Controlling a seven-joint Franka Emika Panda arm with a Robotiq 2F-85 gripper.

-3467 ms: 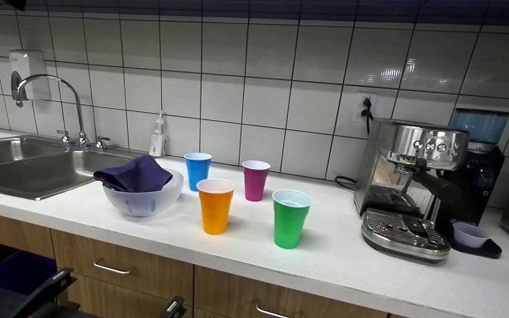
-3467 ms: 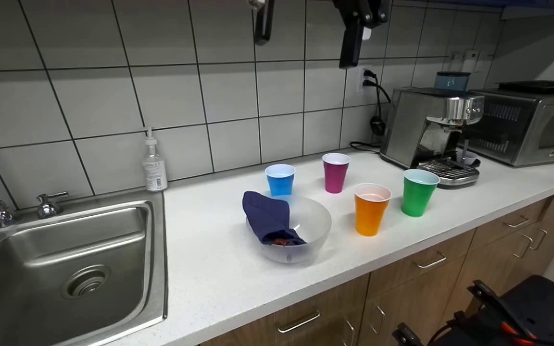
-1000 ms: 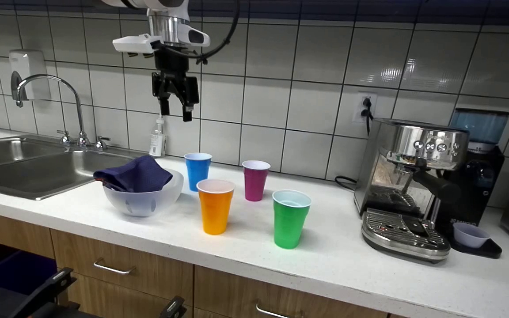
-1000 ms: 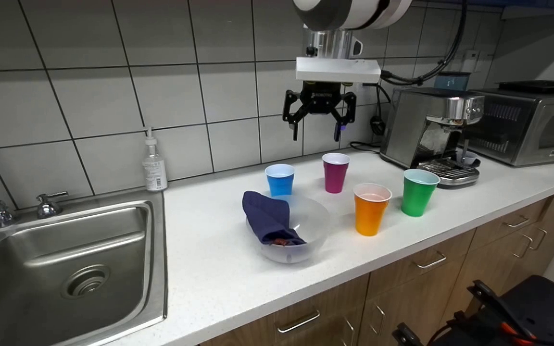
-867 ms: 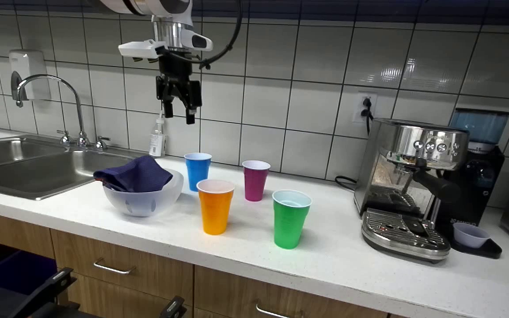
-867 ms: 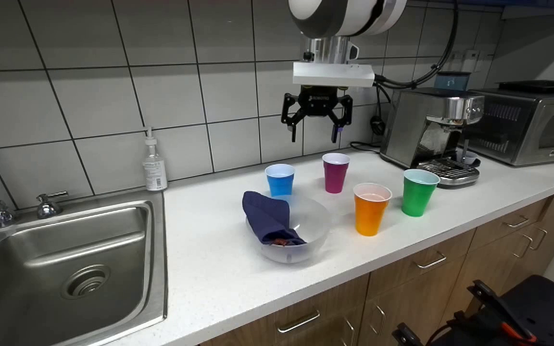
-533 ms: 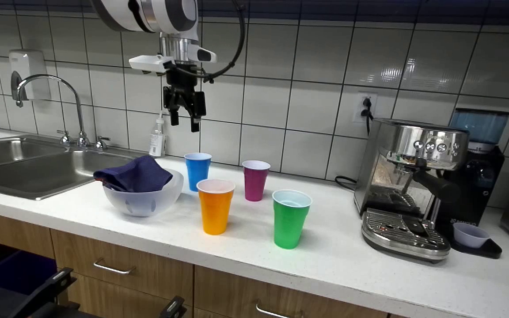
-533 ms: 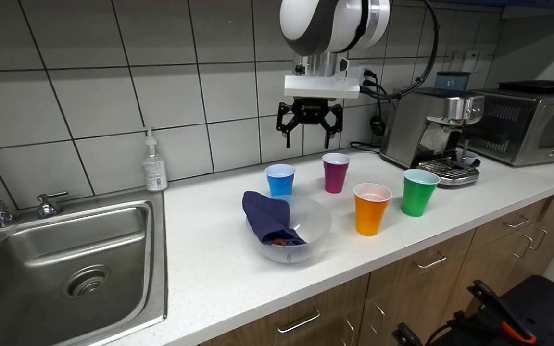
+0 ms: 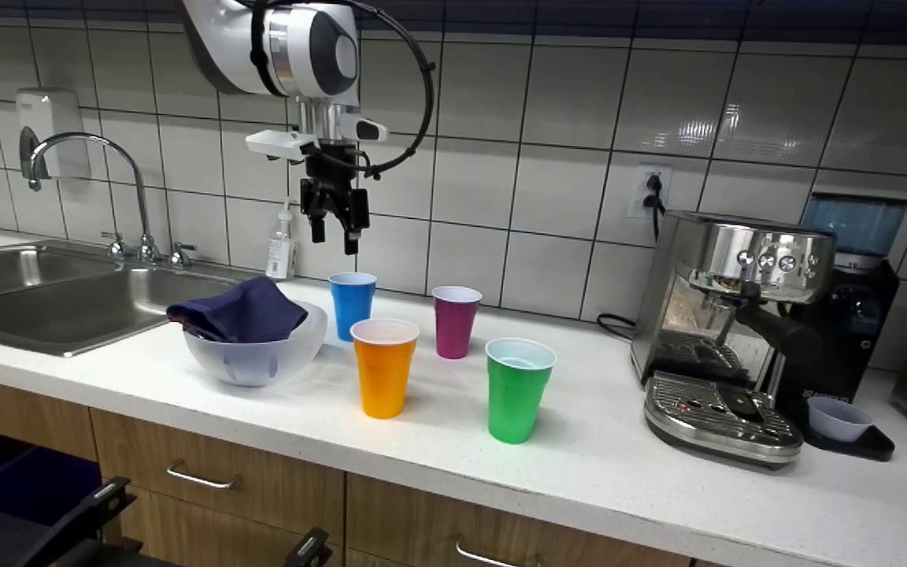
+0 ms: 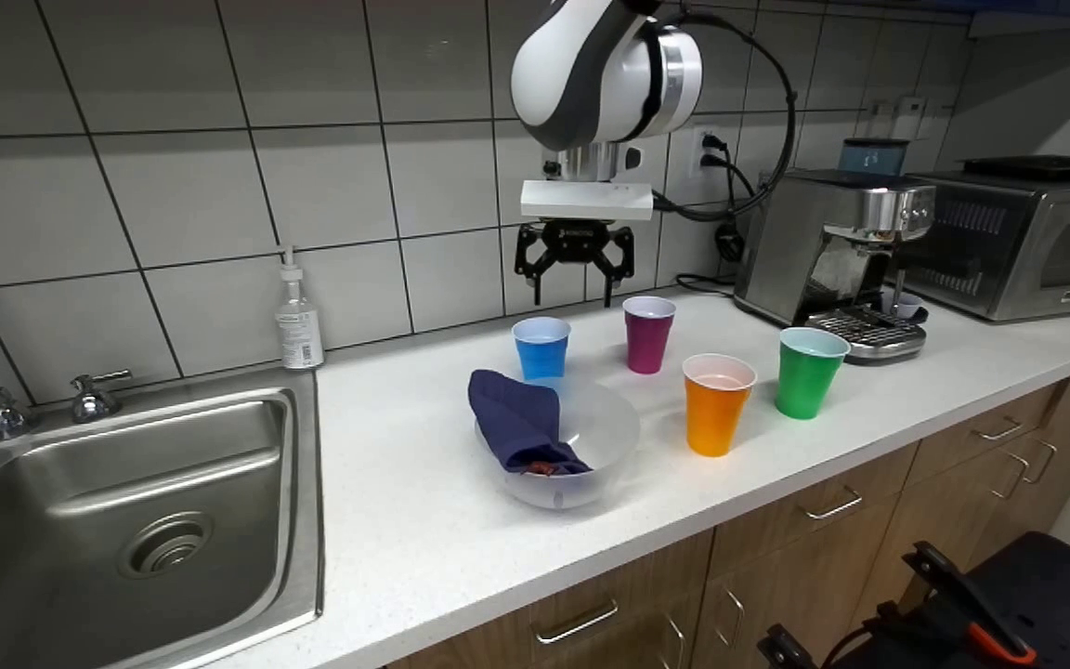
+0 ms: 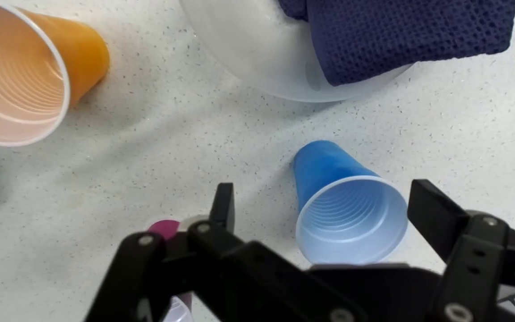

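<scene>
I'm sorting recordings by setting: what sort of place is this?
Very likely a kitchen, perhaps an office kitchenette, though that isn't certain. A steel sink, an espresso machine and what looks like a microwave show it.

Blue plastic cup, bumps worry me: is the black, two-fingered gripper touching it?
Apart: in an exterior view, white tile shows between the gripper and blue cup.

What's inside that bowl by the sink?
A navy textured cloth lies partly inside the translucent bowl, with something reddish at its edge, too small to identify. Whatever the cloth covers is hidden.
</scene>
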